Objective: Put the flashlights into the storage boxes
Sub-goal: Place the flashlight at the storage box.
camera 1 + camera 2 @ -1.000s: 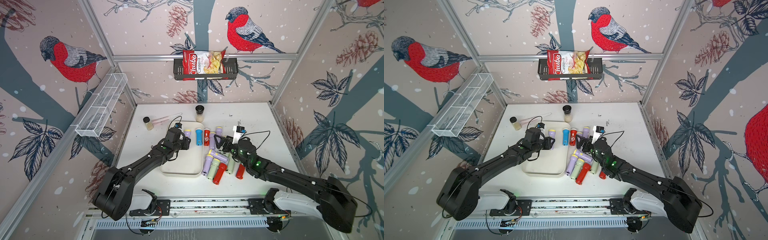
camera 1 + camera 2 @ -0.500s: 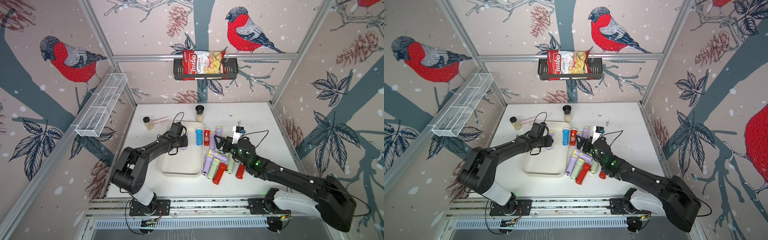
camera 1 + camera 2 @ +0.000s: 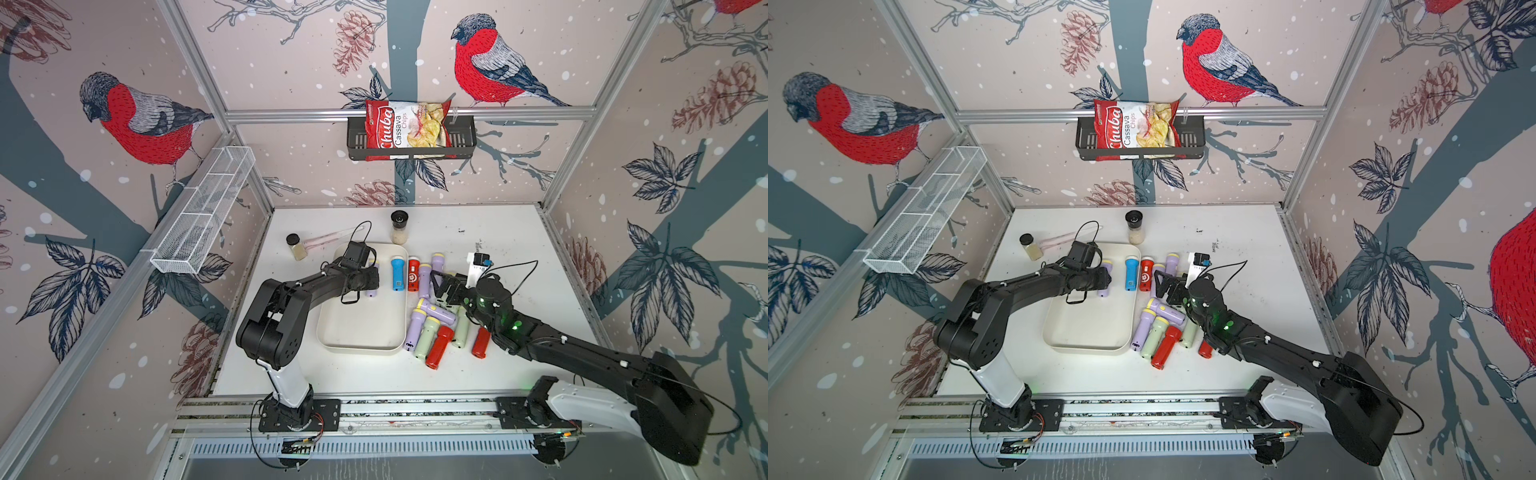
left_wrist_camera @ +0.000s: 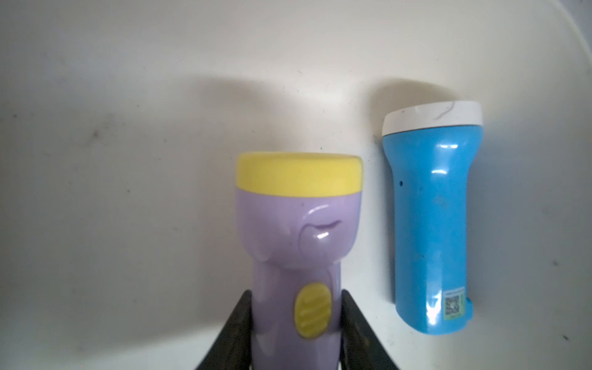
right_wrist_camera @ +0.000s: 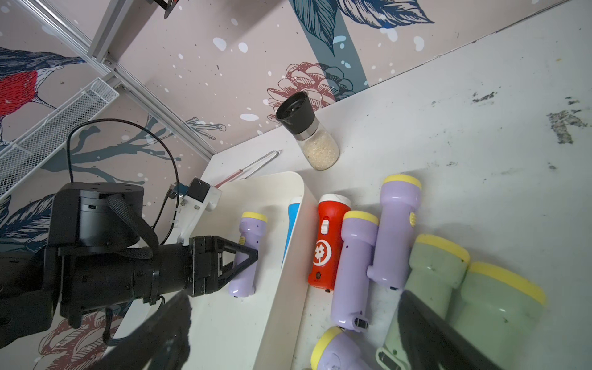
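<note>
Left jaws gripping lilac flashlight, perhaps resting in tray, blue flashlight beside

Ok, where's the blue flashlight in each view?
Both top views: blue flashlight in the far right corner of the tray.
Left wrist: blue flashlight beside the lilac flashlight in the left gripper.
Right wrist: blue flashlight half hidden behind the tray wall.
Landmark: the gripped lilac flashlight.

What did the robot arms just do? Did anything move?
The left arm folded up: its elbow came down and swung in toward the tray. The left gripper kept its jaws shut on the lilac flashlight, low in the tray beside the blue flashlight; nothing was let go. The right gripper, jaws open over the loose flashlights, stayed put, and so did the jars.
</note>
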`<action>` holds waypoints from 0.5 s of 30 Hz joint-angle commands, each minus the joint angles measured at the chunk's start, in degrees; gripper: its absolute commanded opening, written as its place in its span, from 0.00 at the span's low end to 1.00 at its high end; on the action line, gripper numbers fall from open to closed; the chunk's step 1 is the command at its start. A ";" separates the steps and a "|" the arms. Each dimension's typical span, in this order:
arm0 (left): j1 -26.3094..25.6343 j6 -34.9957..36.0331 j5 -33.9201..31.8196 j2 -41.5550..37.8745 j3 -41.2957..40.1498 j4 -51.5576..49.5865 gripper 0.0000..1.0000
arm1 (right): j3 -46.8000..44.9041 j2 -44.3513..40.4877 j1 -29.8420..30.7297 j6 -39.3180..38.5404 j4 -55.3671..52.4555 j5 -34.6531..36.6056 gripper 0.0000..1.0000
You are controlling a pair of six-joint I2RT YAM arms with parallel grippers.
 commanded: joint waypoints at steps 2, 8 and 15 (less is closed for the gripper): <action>0.08 0.22 6.47 2.01 3.07 3.02 0.34 | -0.12 0.00 -0.18 -0.04 0.47 -0.45 1.00; 0.10 -1.02 8.92 3.88 4.39 4.74 0.35 | -0.58 -1.43 -0.60 0.17 -0.72 0.13 1.00; 0.09 -0.57 9.89 6.10 6.76 4.84 0.35 | -1.17 -2.82 -1.46 0.18 -0.76 -0.05 0.99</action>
